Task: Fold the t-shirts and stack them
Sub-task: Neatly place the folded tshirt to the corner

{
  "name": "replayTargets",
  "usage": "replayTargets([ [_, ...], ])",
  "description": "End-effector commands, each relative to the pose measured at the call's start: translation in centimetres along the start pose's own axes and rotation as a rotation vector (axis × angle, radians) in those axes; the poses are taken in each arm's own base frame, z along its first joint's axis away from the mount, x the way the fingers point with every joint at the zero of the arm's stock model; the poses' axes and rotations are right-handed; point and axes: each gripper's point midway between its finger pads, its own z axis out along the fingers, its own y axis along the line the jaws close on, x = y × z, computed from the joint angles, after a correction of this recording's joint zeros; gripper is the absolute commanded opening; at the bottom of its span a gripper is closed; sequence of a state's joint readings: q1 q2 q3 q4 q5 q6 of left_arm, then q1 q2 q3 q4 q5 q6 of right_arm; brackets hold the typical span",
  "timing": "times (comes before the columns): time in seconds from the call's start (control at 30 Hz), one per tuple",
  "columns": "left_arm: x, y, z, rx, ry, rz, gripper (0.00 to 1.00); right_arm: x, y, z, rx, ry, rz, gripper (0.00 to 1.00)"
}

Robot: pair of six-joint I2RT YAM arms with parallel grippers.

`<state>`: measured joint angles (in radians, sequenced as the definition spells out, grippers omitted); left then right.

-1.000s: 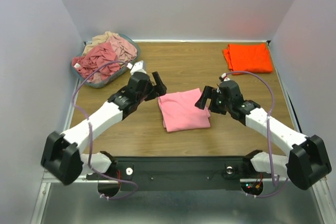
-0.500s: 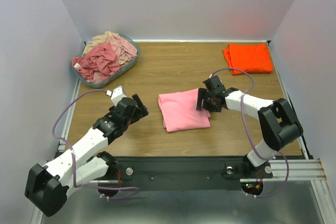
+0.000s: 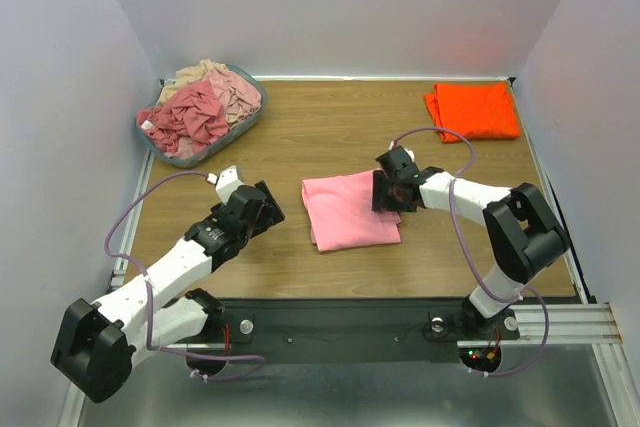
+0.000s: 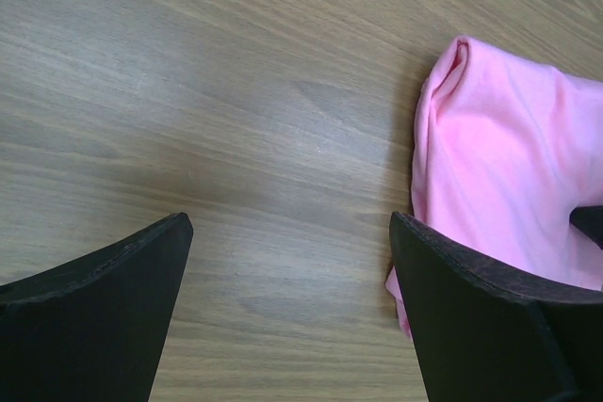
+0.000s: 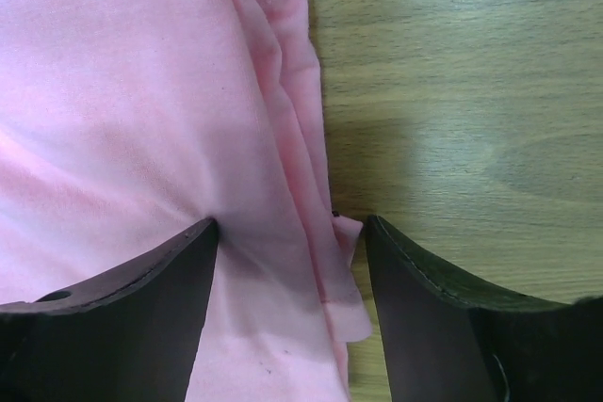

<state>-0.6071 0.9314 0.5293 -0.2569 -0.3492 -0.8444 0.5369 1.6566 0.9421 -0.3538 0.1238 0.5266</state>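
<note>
T-shirts, count on the brown wooden table (image 3: 330,132): two lie folded and apart from the rest. One light pink cotton t-shirt (image 3: 346,211), a rough rectangle, sits at mid-table between my two arms. One bright orange cotton t-shirt (image 3: 473,110), folded flat, lies in the far right corner, well apart from the pink one.

More shirts sit in a crumpled heap of dusty rose and beige shirts (image 3: 205,99) that fills one grey-blue oval basket (image 3: 191,158) at the far left. I cannot count the pieces in that heap. A small white tag (image 3: 147,125) shows at its left edge, too small for me to read.

Left gripper (image 4: 287,228): jaws spread wide, nothing between them. It hangs over bare wood, just left of the pink shirt's left edge.

Right gripper (image 5: 290,228): jaws partly apart, set astride the pink shirt's right edge. In the wrist view one finger is over the cloth and the other over wood beside the hem. The layered hem runs through the gap, and I see no pinch on it.
</note>
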Motion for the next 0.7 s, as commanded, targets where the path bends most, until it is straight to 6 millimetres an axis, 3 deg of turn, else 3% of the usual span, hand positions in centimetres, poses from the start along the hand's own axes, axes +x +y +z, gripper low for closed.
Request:
replayTargets([
  [0.0, -0.4, 0.1, 0.4, -0.001, -0.034, -0.013, 0.98, 3.1, 1.2, 1.5, -0.002, 0.071, -0.039, 0.69],
  [0.2, -0.5, 0.1, 0.1, 0.007, -0.038, -0.020, 0.98, 4.2, 0.4, 2.4, 0.071, 0.082, -0.031, 0.65],
  [0.37, -0.7, 0.1, -0.1, 0.014, -0.046, -0.030, 0.98, 5.8, 0.2, 3.4, 0.115, 0.110, -0.038, 0.54],
  [0.47, -0.7, 0.3, -0.2, 0.002, -0.047, -0.031, 0.98, 6.1, -0.2, 3.9, 0.145, 0.112, -0.022, 0.44],
  [0.67, -1.1, 0.5, -0.5, -0.001, -0.062, -0.043, 0.98, 4.7, -1.0, 4.5, 0.208, 0.057, -0.034, 0.23],
])
